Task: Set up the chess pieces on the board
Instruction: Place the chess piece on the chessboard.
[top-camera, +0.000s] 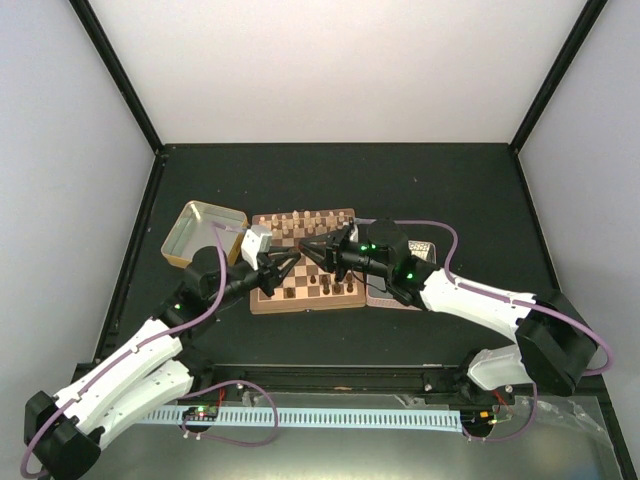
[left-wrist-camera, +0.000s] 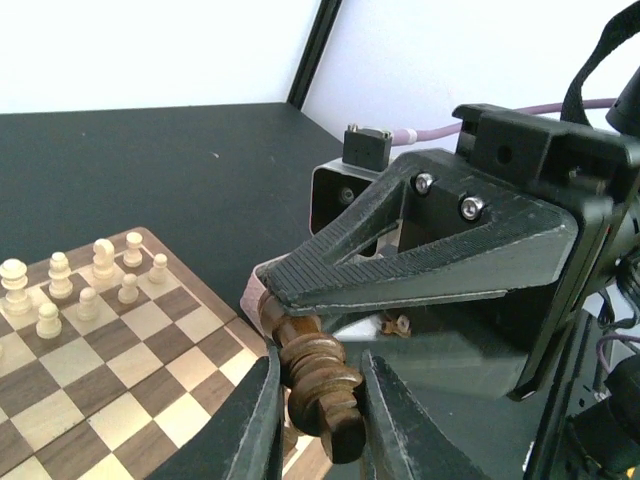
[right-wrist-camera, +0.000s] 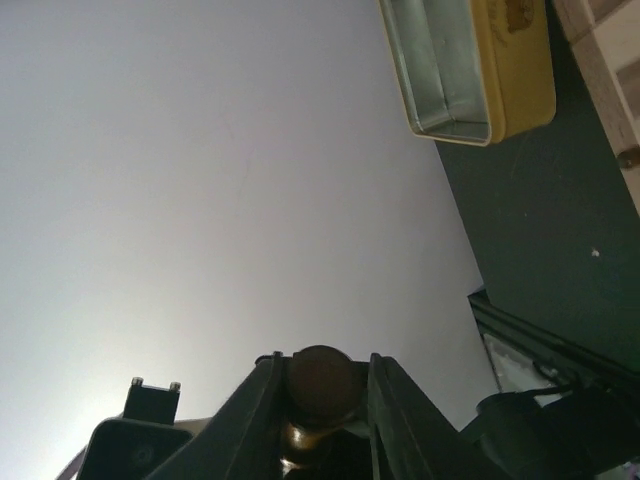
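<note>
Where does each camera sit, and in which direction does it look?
Top external: above and behind, looking down on board and tin; both arms show.
Left wrist: low, facing across the board; its fingers hold a dark piece, right gripper opposite.
Right wrist: rolled sideways, facing the wall; its fingers grip the piece.
Shared: both wrists show the piece; top and right wrist, the tin.

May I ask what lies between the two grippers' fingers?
A dark chess piece, gripped by the left fingers and right fingers; the left wrist view shows it.
</note>
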